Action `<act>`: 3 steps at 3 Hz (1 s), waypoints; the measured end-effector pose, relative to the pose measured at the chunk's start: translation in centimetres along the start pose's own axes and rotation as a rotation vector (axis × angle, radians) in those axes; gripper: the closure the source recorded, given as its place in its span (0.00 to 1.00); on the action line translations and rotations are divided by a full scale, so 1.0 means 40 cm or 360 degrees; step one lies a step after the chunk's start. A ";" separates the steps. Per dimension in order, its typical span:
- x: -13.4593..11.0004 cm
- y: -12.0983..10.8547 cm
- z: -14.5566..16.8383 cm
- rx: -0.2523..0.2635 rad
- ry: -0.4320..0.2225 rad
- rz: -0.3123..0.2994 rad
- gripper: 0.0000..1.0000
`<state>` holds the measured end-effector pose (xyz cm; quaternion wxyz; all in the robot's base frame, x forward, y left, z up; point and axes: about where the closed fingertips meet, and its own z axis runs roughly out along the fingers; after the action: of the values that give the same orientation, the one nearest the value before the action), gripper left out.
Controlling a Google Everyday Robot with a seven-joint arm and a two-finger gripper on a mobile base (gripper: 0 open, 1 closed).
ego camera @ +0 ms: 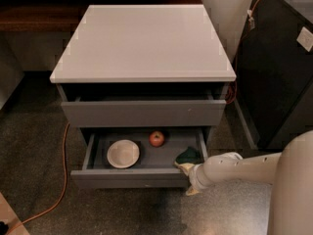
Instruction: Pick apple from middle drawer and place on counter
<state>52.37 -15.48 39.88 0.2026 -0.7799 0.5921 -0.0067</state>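
The middle drawer (131,178) stands pulled out beneath the white counter (144,40). The apple (156,138) sits at the drawer's far side, near the centre, just right of a white bowl (122,153). A dark green sponge (189,155) lies at the right end. The gripper (187,173) sits at the drawer's near right corner, just beside the sponge. It stands wide open and has hold of nothing.

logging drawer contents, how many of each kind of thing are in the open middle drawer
apple: 1
white bowl: 1
sponge: 1
total: 3, all in the middle drawer
The tool is at the drawer's front right corner, beside the sponge.
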 end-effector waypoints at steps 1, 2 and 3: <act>0.000 0.000 0.000 0.0000 0.0000 0.0000 0.00; 0.000 0.000 0.000 0.0000 0.0000 0.0000 0.00; -0.026 0.005 -0.040 0.0017 -0.0052 -0.0024 0.00</act>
<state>51.50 -15.05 41.51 0.2165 -0.7833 0.5827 0.0014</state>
